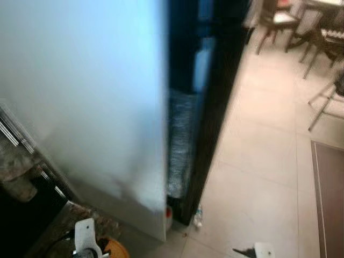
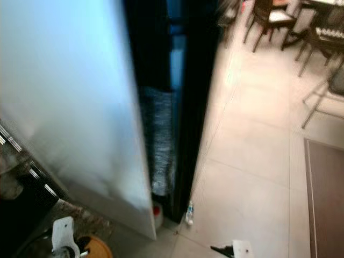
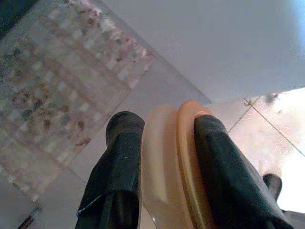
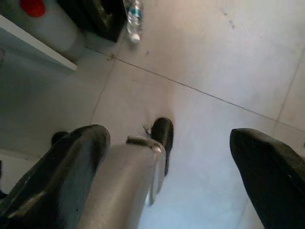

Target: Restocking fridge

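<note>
In front of the robot: a tall fridge (image 1: 80,97) with its white door (image 1: 97,134) swung partly open; the dark interior shows through the gap at the door's edge.
Fridge interior: dim; blue-lit shelves high up, something grey and textured lower down, contents not readable.
Foot of the fridge: a container with a red cap (image 4: 33,7) just inside the bottom of the door; a small clear water bottle (image 4: 134,19) lying on the floor tiles (image 1: 252,161) just beside the dark cabinet edge.
Left claw (image 3: 164,143): fingers pinched on an orange, lidded container (image 3: 171,162), one black finger on each side of its rim. Held low, near the bottom corner of the door.
Held container location: in the left claw, outside the fridge, above a patterned mat on the floor.
Right claw (image 4: 167,157): fingers spread wide apart, nothing between them; pointing down at bare floor tiles.
Background: dining chairs (image 1: 277,21) well apart from the fridge; a dark mat (image 1: 328,199) on the floor at the right.
Image quality: head views blurred.
</note>
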Robot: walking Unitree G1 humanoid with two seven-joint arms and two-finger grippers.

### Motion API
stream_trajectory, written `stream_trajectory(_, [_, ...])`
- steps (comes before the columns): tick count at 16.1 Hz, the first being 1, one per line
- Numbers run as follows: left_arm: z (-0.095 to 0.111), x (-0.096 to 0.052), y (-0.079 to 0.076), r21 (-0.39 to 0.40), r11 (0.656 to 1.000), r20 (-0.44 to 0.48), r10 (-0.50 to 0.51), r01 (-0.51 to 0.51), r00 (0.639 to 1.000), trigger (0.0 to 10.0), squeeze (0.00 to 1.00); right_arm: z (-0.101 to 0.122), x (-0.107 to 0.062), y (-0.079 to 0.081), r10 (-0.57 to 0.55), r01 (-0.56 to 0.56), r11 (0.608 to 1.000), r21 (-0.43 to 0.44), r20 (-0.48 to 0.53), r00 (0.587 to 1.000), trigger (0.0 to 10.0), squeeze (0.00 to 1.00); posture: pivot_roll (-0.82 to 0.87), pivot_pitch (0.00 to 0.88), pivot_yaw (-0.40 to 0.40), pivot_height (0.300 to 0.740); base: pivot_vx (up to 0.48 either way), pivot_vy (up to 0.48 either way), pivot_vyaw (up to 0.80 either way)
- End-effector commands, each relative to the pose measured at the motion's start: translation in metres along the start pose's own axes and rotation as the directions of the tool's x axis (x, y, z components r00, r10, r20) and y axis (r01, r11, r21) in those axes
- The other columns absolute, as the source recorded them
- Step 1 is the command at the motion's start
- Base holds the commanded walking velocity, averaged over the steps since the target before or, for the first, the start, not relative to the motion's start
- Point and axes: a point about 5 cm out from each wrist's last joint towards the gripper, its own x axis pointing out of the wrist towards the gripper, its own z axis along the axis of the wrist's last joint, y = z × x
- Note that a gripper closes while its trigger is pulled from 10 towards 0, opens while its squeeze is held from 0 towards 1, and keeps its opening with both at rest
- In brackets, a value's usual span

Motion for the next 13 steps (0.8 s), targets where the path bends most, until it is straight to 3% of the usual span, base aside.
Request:
stream_trajectory(1, [-0.0020, -0.0006, 0.0046, 0.011, 1.000, -0.014, 0.012, -0.012, 1.000, 10.0, 0.00, 0.0000, 0.0003, 0.0018, -0.002, 0.002, 1.000, 0.016, 0.005, 1.000, 10.0, 0.00, -0.04, 0.000, 0.019, 0.740, 0.000, 0.337, -0.80])
stream_trajectory(5, [-0.0022, -0.0008, 0.0049, 0.017, 1.000, -0.011, 0.013, -0.012, 1.000, 10.0, 0.00, 0.0000, 0.0002, 0.0017, -0.004, 0.004, 1.000, 0.017, 0.010, 1.000, 10.0, 0.00, -0.04, 0.000, 0.020, 0.740, 0.000, 0.000, -0.72])
stream_trajectory(9, [-0.0030, -0.0009, 0.0053, 0.023, 1.000, -0.013, 0.012, -0.012, 1.000, 10.0, 0.00, 0.0004, 0.0000, 0.0013, -0.014, 0.013, 1.000, 0.023, 0.022, 1.000, 10.0, 0.00, -0.04, 0.000, 0.021, 0.740, 0.000, 0.063, 0.00])
stream_trajectory(13, [-0.0033, -0.0011, 0.0056, 0.033, 0.999, -0.012, 0.011, -0.011, 1.000, 10.0, 0.00, 0.0025, -0.0009, -0.0021, -0.077, 0.071, 0.994, 0.083, 0.074, 0.994, 10.0, 0.00, -0.05, 0.000, 0.021, 0.740, 0.000, 0.000, 0.00])
